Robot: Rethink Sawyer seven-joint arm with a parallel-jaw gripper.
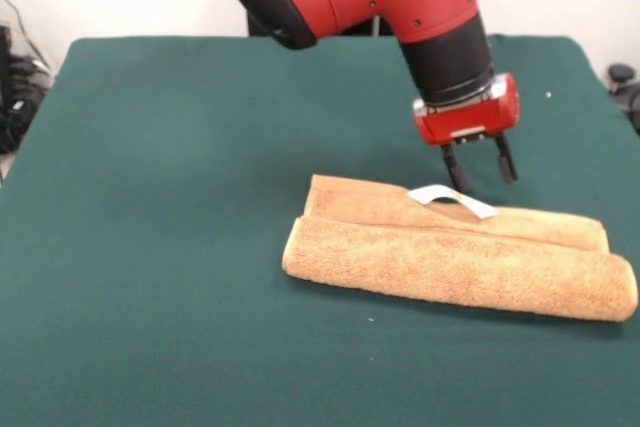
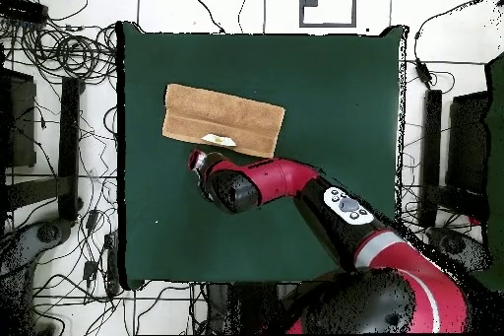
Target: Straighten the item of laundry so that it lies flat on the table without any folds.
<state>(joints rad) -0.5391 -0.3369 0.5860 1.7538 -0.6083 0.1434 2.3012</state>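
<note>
Two folded layers make up the orange-tan towel (image 1: pixel 460 262), lying on the green table (image 1: pixel 160 197). The gripper (image 1: pixel 480 175) hovers near the white tag (image 1: pixel 452 199), fingers apart, empty. Terry cloth: soft, limp, light. Pinch the upper layer's free edge.

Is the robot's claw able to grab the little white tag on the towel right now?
Probably yes. The open gripper hangs just behind the white tag, which lies exposed on top of the folded towel, with nothing between them.
</note>
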